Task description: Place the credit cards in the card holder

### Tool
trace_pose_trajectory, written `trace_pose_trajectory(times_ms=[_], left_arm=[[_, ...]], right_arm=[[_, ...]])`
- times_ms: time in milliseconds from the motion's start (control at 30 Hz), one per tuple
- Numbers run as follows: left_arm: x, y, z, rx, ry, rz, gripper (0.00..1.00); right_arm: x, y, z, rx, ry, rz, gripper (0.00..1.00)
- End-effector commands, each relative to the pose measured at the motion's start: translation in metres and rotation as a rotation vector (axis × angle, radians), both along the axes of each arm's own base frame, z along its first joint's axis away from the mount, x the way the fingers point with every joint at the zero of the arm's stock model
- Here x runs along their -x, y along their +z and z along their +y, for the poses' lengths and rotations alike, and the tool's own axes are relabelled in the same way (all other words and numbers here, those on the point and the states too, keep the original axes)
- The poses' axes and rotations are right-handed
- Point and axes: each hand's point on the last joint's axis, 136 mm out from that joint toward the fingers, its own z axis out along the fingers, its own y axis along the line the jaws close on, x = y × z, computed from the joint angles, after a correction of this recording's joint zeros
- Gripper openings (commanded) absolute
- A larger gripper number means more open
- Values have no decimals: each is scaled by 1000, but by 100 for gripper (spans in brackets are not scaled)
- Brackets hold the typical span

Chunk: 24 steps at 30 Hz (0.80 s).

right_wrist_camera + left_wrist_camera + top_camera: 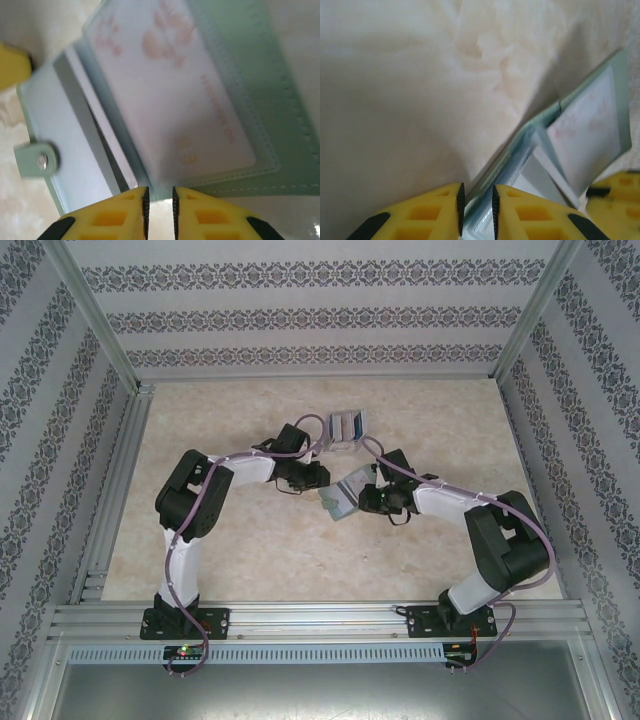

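— Left gripper (pixel 477 212), state?
— Clamped. Pads nearly together, the edge of one card holder (pixel 340 502) panel pinched between them and running off toward 1 o'clock in the left wrist view.
— And the right gripper (pixel 159 207)?
— Narrowed to a slit, fingertips right at the holder's near edge. Cannot tell whether truly pinching that edge or only touching it.
— Holder's place?
— From above, near the middle of the table (pixel 230 550), tilted between the two grippers, with the left gripper at its 10 o'clock and the right gripper at its 3 o'clock. Spread open like a book.
— Anything inside?
— From the right wrist, a white card (pixel 185 95) with pinkish print, tucked behind a clear pocket (pixel 260 160) on the green panel, from centre up toward 12 o'clock. Also a snap tab (pixel 37 160) out at 9 o'clock, and a yellow finger of the left gripper at the 10 o'clock edge.
— Credit cards (pixel 345 427)?
— Small silvery block on the table, at 12 o'clock of the holder. Near it, not touching it.
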Motion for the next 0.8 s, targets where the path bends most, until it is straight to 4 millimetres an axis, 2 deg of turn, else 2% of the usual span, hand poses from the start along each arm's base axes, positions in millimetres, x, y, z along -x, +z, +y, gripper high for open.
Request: trace_pose_trajectory(times_ms=[0,233,433,533,767], left_arm=[[27,7,2,0,-16,46,25],[73,6,-15,4,-44,95,25],[110,-5,-30,-12,-56,130,24],[127,-9,-39,1,-60,145,24],[131,-1,-68,30,-96,118,24]], right_arm=[[-21,1,-12,44,-13,-38,23],[-48,-18,-13,66,35,2,23],[-52,-25,19,-20,200,66,25],[-50,-21,35,-43,267,67,25],[-42,-13,71,-69,385,68,25]])
